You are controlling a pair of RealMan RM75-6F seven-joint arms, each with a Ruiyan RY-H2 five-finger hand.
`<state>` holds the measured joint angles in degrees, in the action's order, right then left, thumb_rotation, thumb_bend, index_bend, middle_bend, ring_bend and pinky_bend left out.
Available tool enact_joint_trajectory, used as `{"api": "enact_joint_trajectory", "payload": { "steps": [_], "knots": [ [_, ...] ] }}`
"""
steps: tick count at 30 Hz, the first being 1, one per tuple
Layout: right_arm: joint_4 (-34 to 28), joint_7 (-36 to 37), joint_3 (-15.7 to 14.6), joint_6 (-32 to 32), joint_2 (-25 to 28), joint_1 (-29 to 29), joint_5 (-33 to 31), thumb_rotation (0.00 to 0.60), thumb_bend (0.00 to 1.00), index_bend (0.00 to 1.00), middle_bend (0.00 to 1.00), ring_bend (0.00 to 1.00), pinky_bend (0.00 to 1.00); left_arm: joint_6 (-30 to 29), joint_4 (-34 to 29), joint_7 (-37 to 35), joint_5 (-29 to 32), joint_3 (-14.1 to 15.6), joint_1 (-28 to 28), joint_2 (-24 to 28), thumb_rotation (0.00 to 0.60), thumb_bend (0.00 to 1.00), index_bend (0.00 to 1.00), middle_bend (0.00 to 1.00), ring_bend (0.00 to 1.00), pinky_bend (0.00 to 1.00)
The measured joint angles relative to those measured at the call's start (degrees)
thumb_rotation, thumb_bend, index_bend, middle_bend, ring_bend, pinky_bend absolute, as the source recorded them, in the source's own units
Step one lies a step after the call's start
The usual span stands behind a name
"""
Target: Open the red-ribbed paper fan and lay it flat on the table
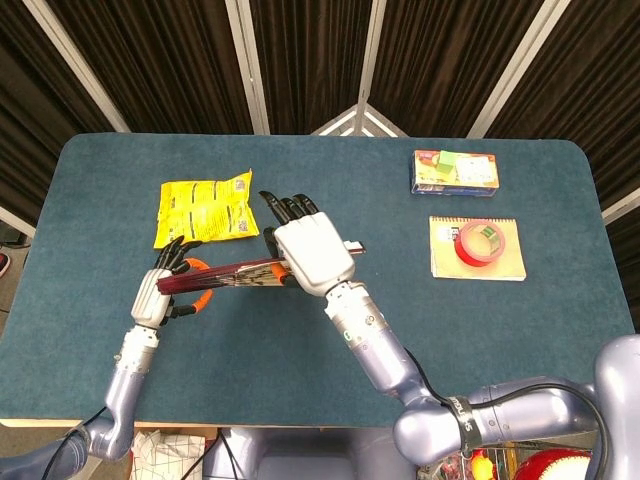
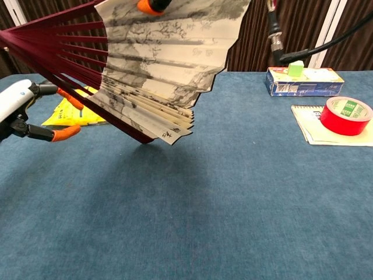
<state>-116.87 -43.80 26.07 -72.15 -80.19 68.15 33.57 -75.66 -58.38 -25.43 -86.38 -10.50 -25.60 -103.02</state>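
The red-ribbed paper fan (image 2: 166,64) is held up above the table, partly spread, its ink-painted paper facing the chest camera. In the head view the fan (image 1: 235,275) shows edge-on as a dark red strip. My right hand (image 1: 312,250) grips it at the paper end; an orange fingertip (image 2: 148,6) shows at the top edge. My left hand (image 1: 170,295) is at the rib end, fingers spread on either side of the lower outer rib. In the chest view the left hand (image 2: 23,108) has one fingertip against that rib and the thumb apart below it.
A yellow snack bag (image 1: 205,210) lies on the blue table (image 1: 330,400) behind my left hand. At the right, a red tape roll (image 1: 482,243) rests on a yellow notepad (image 1: 478,250), with a small printed box (image 1: 455,172) beyond it.
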Motion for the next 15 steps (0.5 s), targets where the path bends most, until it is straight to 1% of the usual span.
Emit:
{"api": "enact_joint_trajectory", "payload": {
  "steps": [5, 8, 11, 15],
  "knots": [
    [-1.20, 0.80, 0.21, 0.14, 1.35, -0.18, 0.19, 0.600, 0.41, 0.74, 0.12, 0.19, 0.17, 2.83, 3.56, -1.87, 1.41, -0.42, -1.69, -1.32, 0.600, 0.34, 0.39, 0.14, 0.00, 0.05],
    [-2.00, 1.17, 0.24, 0.09, 2.18, -0.22, 0.19, 0.600, 0.41, 0.74, 0.12, 0.19, 0.17, 4.04, 5.80, -3.04, 1.85, -0.51, -2.63, -2.40, 0.600, 0.31, 0.37, 0.13, 0.00, 0.05],
    [-2.67, 1.70, 0.18, 0.12, 2.49, -0.22, 0.25, 0.600, 0.41, 0.74, 0.12, 0.19, 0.17, 5.47, 8.31, -4.44, 2.11, -0.38, -3.92, -4.15, 0.600, 0.31, 0.37, 0.13, 0.00, 0.05],
    [-3.54, 2.14, -0.19, -0.04, 2.77, -0.10, 0.70, 0.600, 0.41, 0.74, 0.12, 0.19, 0.17, 6.01, 10.57, -5.43, 2.16, -0.12, -5.01, -6.45, 0.600, 0.31, 0.42, 0.16, 0.00, 0.05]
  ]
}}
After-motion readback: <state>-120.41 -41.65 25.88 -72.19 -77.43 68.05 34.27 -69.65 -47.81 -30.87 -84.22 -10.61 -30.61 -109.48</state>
